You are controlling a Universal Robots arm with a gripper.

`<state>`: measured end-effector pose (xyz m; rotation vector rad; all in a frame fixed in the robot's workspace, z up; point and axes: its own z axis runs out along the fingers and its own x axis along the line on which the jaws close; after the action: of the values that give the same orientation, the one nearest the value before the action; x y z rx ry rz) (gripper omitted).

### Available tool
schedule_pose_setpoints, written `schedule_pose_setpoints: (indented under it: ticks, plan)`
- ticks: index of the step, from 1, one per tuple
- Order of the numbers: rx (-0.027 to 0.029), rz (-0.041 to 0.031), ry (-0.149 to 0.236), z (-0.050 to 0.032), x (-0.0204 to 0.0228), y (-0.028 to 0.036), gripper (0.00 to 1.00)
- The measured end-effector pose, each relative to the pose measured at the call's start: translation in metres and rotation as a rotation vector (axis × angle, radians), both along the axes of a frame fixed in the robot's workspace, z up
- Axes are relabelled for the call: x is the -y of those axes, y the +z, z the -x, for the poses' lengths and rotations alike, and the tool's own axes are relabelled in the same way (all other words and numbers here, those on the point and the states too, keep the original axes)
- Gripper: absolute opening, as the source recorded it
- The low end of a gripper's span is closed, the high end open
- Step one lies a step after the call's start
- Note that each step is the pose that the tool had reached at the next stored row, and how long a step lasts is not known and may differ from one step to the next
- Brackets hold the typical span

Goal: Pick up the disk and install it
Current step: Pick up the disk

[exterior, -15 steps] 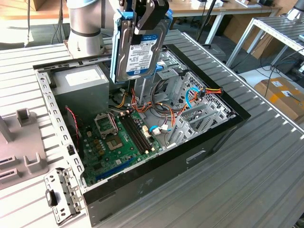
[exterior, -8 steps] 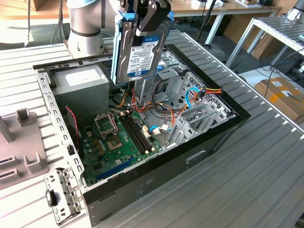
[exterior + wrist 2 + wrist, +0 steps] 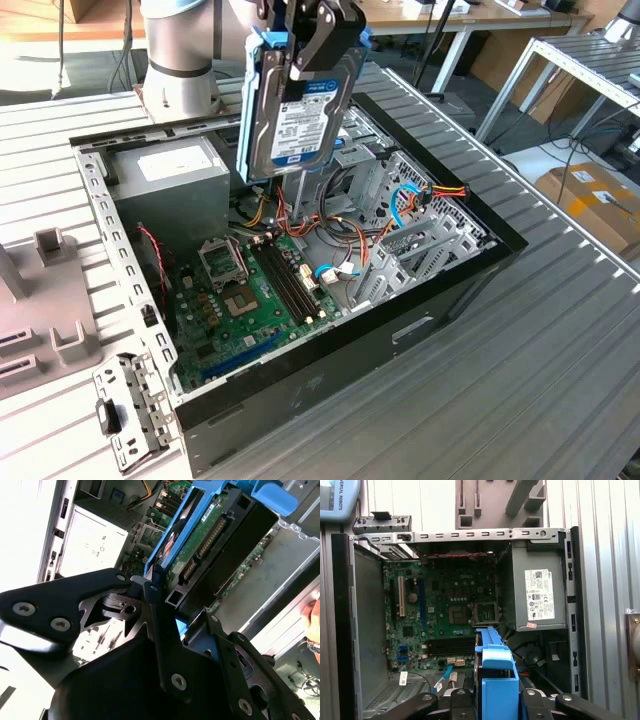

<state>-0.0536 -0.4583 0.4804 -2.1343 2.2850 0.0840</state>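
The black tool (image 3: 322, 48) grips a flat dark metal disk (image 3: 295, 115) in its light blue carrier, upright above an open black computer case (image 3: 330, 375). Inside, below the tool: grey power supply box (image 3: 170, 170), green motherboard (image 3: 250, 295), metal drive cage (image 3: 410, 215).

An open black desktop computer case (image 3: 300, 400) is laid on a ribbed grey metal table (image 3: 520, 380), with its open side upward. Inside it, a flat green motherboard (image 3: 240, 310) is seen, and a grey box-shaped power supply (image 3: 170, 185) is set beside it. A perforated silver metal drive cage (image 3: 420, 240) is mounted toward the exterior view's right, and red, yellow and orange cables (image 3: 440, 190) are gathered near it. A small perforated metal bracket (image 3: 130, 410) is placed on the table just beside the case. A brown cardboard box (image 3: 590, 200) is seen beyond the table.
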Motion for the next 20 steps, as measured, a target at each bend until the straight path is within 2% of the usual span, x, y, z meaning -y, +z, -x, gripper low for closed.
schedule_pose_setpoints:
  ticks: [4,16,20]
  plan:
    - [0.0,0.0,0.0,0.0,0.004,-0.0001,0.36]
    - [0.0,0.0,0.0,0.0,0.0112,-0.0001,0.36]
    - [0.0,0.0,0.0,0.0,0.0153,-0.0002,0.36]
